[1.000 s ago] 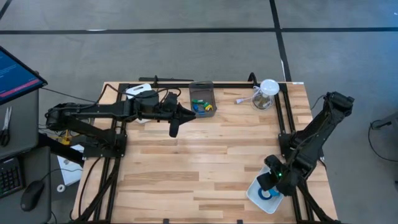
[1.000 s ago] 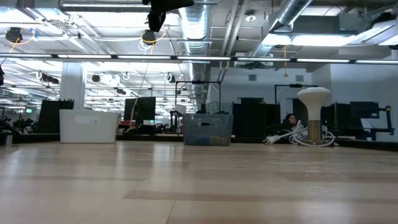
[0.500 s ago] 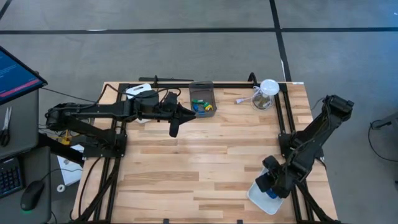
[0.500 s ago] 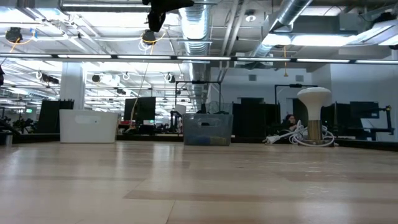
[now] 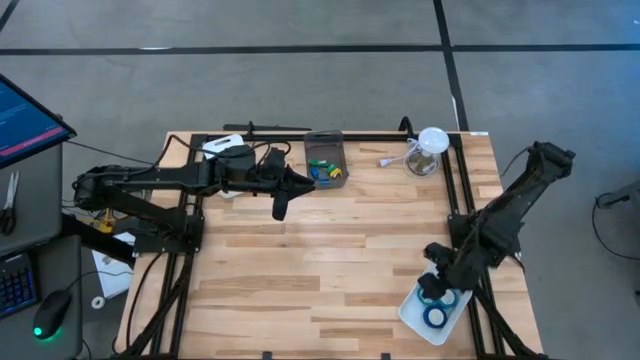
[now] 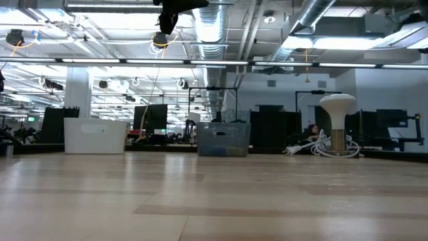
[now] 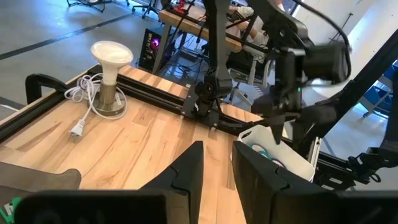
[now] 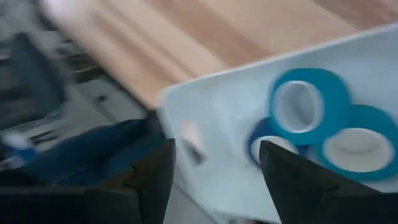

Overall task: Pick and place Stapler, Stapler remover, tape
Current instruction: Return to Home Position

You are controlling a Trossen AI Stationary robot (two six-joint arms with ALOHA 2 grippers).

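Three blue tape rolls (image 8: 305, 106) with white cores lie flat in the white tray (image 5: 412, 312) at the table's near right corner. All of them (image 5: 438, 298) show from above. My right gripper (image 5: 433, 284) hangs just above the tray's far end, open (image 8: 214, 180), with nothing between its fingers. My left gripper (image 5: 280, 208) hovers high over the far left of the table, beside a grey bin (image 5: 325, 155). It is open by a narrow gap (image 7: 217, 171) and holds nothing. Small coloured things (image 5: 326, 173) lie in the bin. Which of them is the stapler or the stapler remover, I cannot tell.
A white mushroom-shaped lamp (image 5: 430, 148) with a coiled cord stands at the far right. A white box (image 6: 97, 136) sits at the far left edge. Black frame rails (image 5: 455, 190) run along the table's sides. The middle of the wooden table (image 5: 320, 260) is bare.
My right gripper has risen from the white tray and drawn a little toward the far edge, tipping less steeply down. Tape rolls that it covered half a second ago now show in the tray.
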